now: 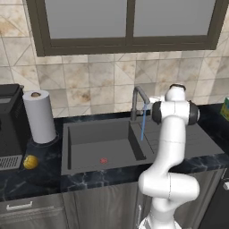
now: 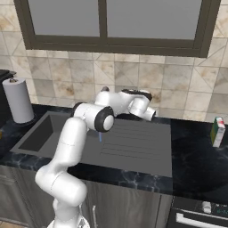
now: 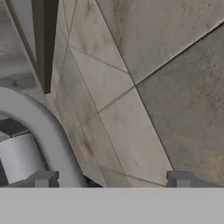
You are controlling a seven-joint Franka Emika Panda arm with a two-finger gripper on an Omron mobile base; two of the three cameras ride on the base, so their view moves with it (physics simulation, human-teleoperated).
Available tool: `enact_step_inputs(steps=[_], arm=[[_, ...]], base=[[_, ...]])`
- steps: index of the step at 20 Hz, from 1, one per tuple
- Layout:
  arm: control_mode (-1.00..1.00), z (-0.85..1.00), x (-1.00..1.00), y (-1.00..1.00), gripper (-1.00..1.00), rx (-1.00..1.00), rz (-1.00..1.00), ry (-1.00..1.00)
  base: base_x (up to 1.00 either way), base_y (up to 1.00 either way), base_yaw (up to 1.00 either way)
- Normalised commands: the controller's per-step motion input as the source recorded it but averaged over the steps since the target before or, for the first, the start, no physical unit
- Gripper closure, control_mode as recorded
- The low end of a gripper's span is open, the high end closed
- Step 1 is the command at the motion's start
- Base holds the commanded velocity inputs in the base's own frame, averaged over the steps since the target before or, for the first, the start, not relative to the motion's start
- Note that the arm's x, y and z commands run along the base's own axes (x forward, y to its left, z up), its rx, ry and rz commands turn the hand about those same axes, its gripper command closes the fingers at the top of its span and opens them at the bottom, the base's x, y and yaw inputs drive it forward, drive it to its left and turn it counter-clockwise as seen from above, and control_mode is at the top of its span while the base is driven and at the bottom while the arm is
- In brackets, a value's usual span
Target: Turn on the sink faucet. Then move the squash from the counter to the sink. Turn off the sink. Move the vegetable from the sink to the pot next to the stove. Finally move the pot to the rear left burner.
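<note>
Running from the sink faucet (image 1: 140, 99), a thin blue stream of water (image 1: 143, 125) falls at the basin's right edge of the sink (image 1: 89, 138). Fingers (image 3: 113, 178) stand wide apart, holding nothing, with the faucet's grey spout just beside the left one. Squash (image 1: 30, 162) rests on the table (image 1: 36, 179), left of the sink, near the paper towel roll (image 1: 39, 116).

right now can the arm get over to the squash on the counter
Probably yes. The squash sits in the open on the counter, left of the sink, with nothing on top. The end effector is open by the faucet, so it must swing across the basin.
</note>
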Motion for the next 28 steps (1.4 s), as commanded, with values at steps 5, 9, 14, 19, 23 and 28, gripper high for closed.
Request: enact_step_inputs(steps=[5,9,14,19,23,28], arm=[[-1.0,0.61,-0.6,-0.2,-1.0,0.0,-0.02,-0.02],[-1.0,0.55,-0.8,-0.16,-1.0,0.0,-0.02,-0.08],[-1.0,0.53,-0.96,-0.01,-1.0,-0.05,0.01,-0.2],[-1.0,0.52,-1.0,0.0,-1.0,-0.12,0.05,-0.29],[-1.0,0.49,-1.0,0.02,-1.0,-0.17,0.1,-0.29],[-1.0,0.52,-0.91,0.19,-1.0,-0.24,0.2,-0.27]], base=[[0.0,0.0,0.0],[0.0,0.0,0.0],[0.0,0.0,0.0],[0.0,0.0,0.0],[0.0,0.0,0.0],[0.0,0.0,0.0]])
